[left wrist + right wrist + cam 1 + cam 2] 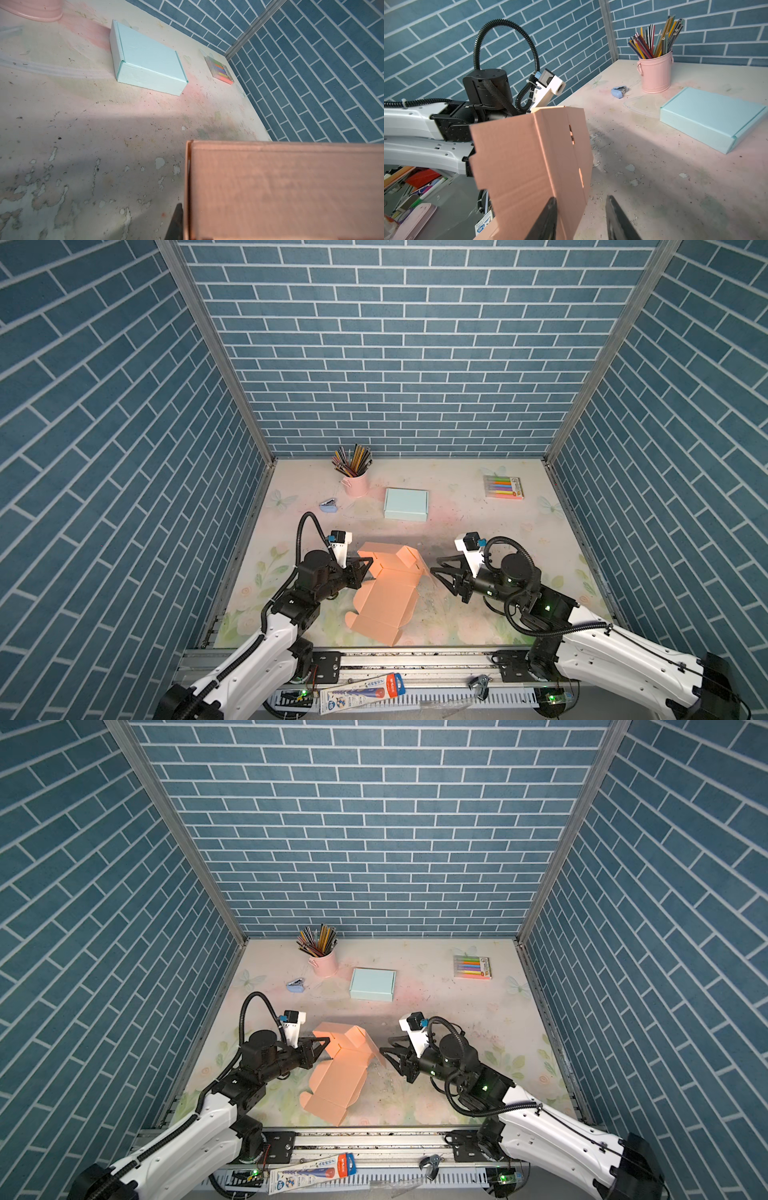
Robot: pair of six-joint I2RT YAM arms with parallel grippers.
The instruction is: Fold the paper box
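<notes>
Box: peach paper box [386, 597], half folded, at near-centre of the table [478, 531], between my two grippers.
Box look: plain cardboard. The near panel lies flat with tabbed edges, and the far part is raised and creased into walls. The right wrist view shows small slots cut along one fold.
Left gripper: left gripper [368, 569] sits at the box's left raised wall. I read it as clamped on that wall. The left wrist view shows one finger [176, 220] against the panel, with the other hidden behind it.
Right gripper: right gripper [433, 565] is just right of the raised part, with its fingers [548, 218] spread and nothing between them. I can't tell if one touches the edge.
Behind: closed light blue box [406, 504] at far centre.
Far left: pink pencil cup [355, 485], with a small blue stapler [329, 506] near it.
Far right: marker pack [503, 487].
</notes>
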